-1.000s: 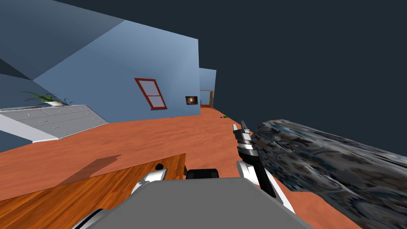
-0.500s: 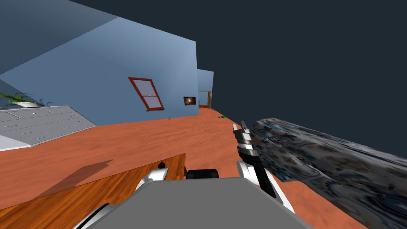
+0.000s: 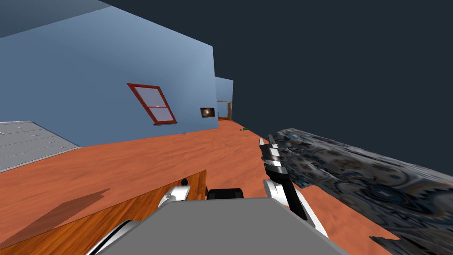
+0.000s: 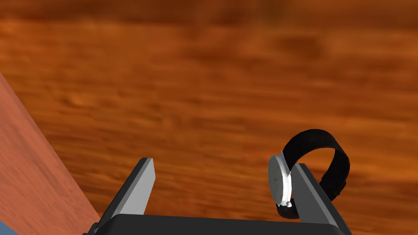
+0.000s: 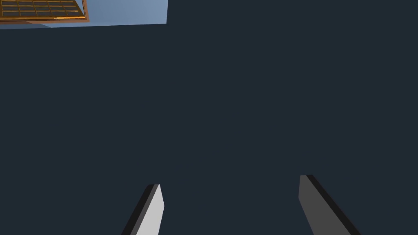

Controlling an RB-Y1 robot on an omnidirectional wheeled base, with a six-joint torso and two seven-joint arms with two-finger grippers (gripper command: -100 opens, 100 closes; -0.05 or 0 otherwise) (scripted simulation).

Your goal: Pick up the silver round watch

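- The left claw (image 4: 223,163) is spread wide, with nothing squeezed between its two blades.
- And there's the silver round watch (image 4: 280,182), hooked on one finger (image 4: 306,191). Its pale face lies flat against that finger's inner side.
- The black strap (image 4: 330,147) arcs round the same finger's outer side, so the finger passes through the loop.
- Under the claw runs the orange-brown wooden table (image 4: 204,81). I cannot tell whether the watch touches it.
- From the head view, the left arm sits low at the table's far right corner.
- The right claw (image 5: 230,183) is open too, blades well apart and empty.
- It is raised on the right above the red-brown floor (image 3: 199,150), just beside a grey-blue patterned block (image 3: 354,177).
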